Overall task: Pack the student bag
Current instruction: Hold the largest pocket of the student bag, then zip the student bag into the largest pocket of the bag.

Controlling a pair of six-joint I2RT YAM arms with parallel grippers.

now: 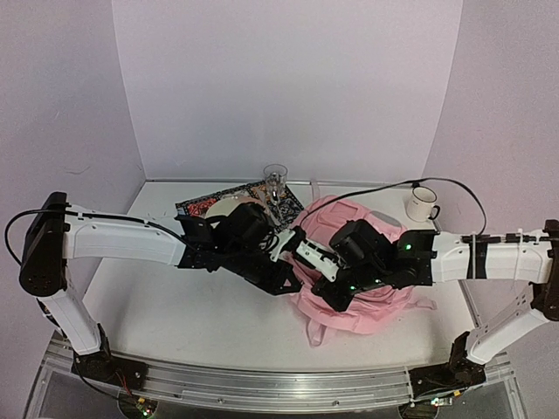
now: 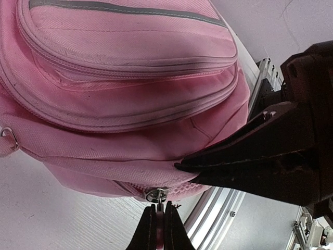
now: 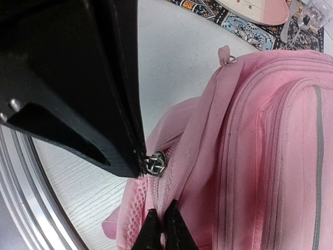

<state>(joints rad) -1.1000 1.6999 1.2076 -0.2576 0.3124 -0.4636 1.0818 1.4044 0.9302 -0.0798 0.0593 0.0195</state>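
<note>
While closed, claws (image 2: 161,209) (image 3: 162,216) (both) on bag (image 2: 130,78)

pink student bag (image 1: 367,316) with grey stripe, white mug (image 1: 423,204), multicoloured patterned mat (image 1: 249,188), black fingers (image 2: 148,234)

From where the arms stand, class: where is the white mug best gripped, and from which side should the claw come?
Pinch the mug by its rim wall, coming straight down from above: it stands upright, mouth open upward. Choose the rim's left side, since the handle seems to stick out to the right.
</note>
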